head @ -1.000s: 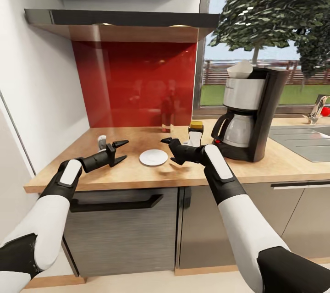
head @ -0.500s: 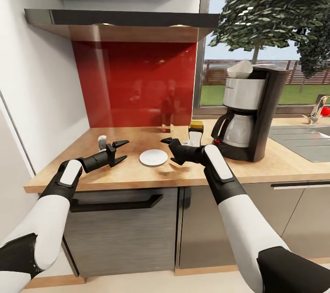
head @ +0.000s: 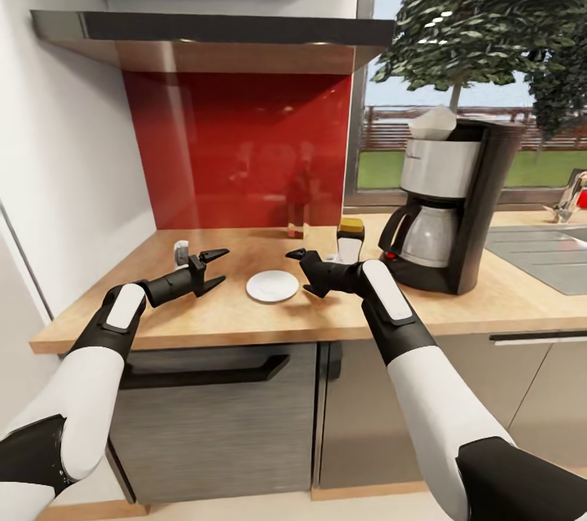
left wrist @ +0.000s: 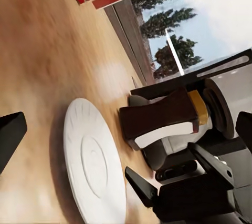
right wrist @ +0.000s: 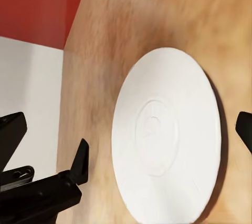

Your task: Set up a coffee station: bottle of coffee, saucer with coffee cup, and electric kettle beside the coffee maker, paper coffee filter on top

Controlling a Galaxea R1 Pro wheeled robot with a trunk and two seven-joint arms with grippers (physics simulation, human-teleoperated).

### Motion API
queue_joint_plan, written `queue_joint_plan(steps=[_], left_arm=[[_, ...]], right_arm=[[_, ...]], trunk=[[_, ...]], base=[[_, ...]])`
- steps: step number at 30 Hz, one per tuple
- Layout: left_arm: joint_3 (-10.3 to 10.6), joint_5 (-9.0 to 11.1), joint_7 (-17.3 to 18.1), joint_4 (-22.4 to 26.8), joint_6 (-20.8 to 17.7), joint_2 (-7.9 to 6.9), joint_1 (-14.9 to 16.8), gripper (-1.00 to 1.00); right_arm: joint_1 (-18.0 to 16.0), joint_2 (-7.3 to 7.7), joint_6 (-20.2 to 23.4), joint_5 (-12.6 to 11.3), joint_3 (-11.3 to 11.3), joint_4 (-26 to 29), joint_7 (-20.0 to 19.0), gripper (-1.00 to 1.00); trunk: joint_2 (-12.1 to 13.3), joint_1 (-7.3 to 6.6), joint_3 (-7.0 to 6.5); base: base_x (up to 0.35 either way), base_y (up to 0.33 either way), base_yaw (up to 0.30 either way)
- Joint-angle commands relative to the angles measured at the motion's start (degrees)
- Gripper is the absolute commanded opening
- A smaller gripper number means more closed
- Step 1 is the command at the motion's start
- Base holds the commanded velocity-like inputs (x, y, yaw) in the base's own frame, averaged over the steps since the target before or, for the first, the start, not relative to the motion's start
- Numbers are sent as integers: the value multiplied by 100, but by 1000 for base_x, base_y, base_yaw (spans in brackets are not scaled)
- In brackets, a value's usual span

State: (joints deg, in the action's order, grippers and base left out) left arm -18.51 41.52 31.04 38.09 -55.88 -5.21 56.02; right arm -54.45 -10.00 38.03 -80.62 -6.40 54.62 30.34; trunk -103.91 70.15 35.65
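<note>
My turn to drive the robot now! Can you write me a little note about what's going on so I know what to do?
Left gripper: open, empty, hovering over the countertop left of the saucer.
Right gripper: open, empty, just right of the saucer.
Coffee maker on the counter with the paper filter on top: done.
Bottle of coffee stands beside the coffee maker: done.
Saucer is on the counter, bare.
Left: coffee cup onto the saucer, saucer perhaps closer to the maker, kettle beside it.

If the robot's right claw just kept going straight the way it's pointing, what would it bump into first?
Most likely the white saucer, which lies between the two grippers. The right gripper seems to point down at the saucer, though its height above the plate is hard to judge.
</note>
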Motion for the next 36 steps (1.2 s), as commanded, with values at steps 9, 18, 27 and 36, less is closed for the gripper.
queue_joint_plan(steps=[9,18,27,36], left_arm=[[-15,-30,27,-11,-28,59,6,100],[1,-30,-8,-20,-28,218,6,100],[5,-30,-10,-21,-28,230,6,100],[5,-30,-10,-21,-28,231,6,100]], right_arm=[[-4,0,-7,-59,-2,5,60,100],[-4,0,-7,-62,-2,1,60,100],[-4,0,-8,-75,-10,-154,30,100],[-12,0,-21,-77,-11,-299,18,100]], trunk=[[-3,0,6],[-3,0,6],[-3,0,6],[-3,0,6]], base=[[24,0,0],[1,0,0],[0,0,0],[0,0,0]])
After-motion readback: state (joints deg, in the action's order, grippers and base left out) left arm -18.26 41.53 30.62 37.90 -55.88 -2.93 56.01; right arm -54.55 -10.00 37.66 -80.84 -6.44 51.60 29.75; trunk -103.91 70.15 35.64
